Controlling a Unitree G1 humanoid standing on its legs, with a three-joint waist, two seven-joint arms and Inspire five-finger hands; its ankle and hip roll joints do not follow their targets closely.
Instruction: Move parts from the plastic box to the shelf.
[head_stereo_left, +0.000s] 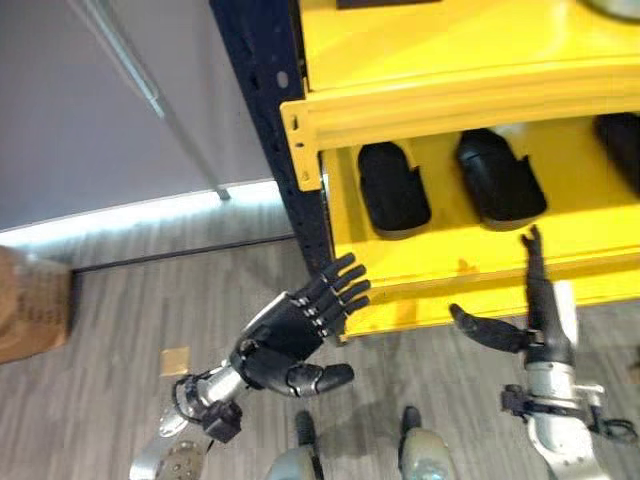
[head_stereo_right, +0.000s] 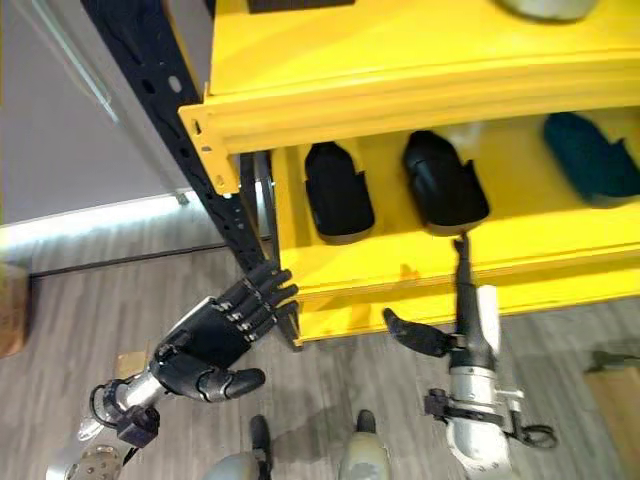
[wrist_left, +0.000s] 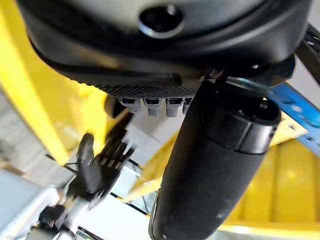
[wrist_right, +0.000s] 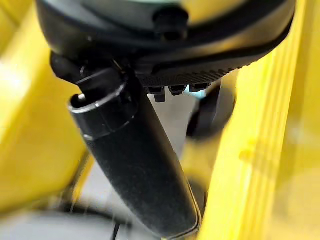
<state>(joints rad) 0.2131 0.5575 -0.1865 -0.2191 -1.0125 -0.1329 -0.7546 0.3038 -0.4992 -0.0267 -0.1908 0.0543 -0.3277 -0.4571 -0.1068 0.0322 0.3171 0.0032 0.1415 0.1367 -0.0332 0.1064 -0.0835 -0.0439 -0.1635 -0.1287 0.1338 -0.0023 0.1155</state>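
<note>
Two black parts lie side by side on the lower level of the yellow shelf, and a third dark part lies further right. My left hand hangs open below the shelf's left corner, fingers straight and clear of the front lip, holding nothing. My right hand is open too, fingers pointing up at the shelf's front edge below the second part, thumb out to the side. Its thumb stands before the yellow edge in the right wrist view. My left thumb shows in the left wrist view.
A dark blue perforated upright carries the shelf at its left corner. A grey wall stands behind to the left, above a wood-pattern floor. A brown box sits at the far left, with a small tan tile on the floor.
</note>
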